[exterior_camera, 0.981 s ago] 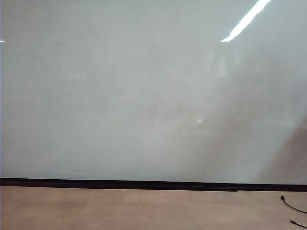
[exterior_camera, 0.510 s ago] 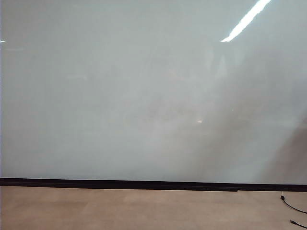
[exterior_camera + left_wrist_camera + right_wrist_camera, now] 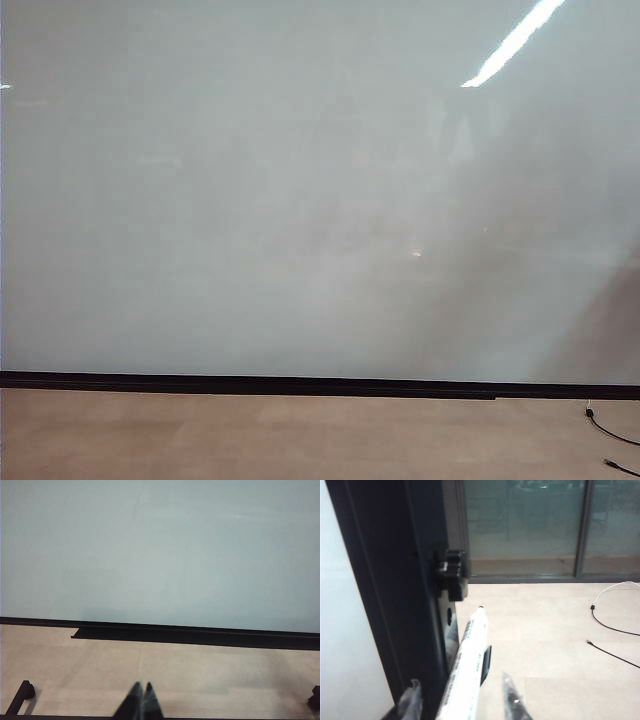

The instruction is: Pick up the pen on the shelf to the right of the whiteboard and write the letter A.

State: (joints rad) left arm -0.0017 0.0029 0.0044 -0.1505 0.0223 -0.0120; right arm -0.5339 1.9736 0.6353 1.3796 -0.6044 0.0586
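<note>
Right wrist view, nearest first: the two translucent fingertips (image 3: 509, 696) of the right gripper (image 3: 460, 700) stand on either side of the pen (image 3: 466, 667), a slim white marker whose barrel rises between them to a small black tip. A gap shows between each pad and the barrel, so the fingers are part-closed around the pen without a visible grip; whether contact is made lower down, below the picture's edge, cannot be told. Just beside the pen on its left stands the black frame post (image 3: 395, 590) at the whiteboard's right edge, with a black knob (image 3: 451, 572) on its bracket. The shelf bearing the pen is hidden.

The step in hand is judged to be the grasp. To do it well, the jaws should close squarely on the barrel with the pen centred, so that neither pad pushes it against the post; the lift should then run clear of the knob.

Left wrist view: the left gripper (image 3: 141, 702) hangs low and near, its dark fingers pressed together on nothing, facing the floor (image 3: 200, 675) and the board's black lower strip (image 3: 200, 636).

Farthest, in the exterior view, the whiteboard (image 3: 300, 200) fills the scene, glossy and unmarked: no letter A is visible. A black cable (image 3: 608, 430) lies on the floor at the lower right. Neither arm appears there.
</note>
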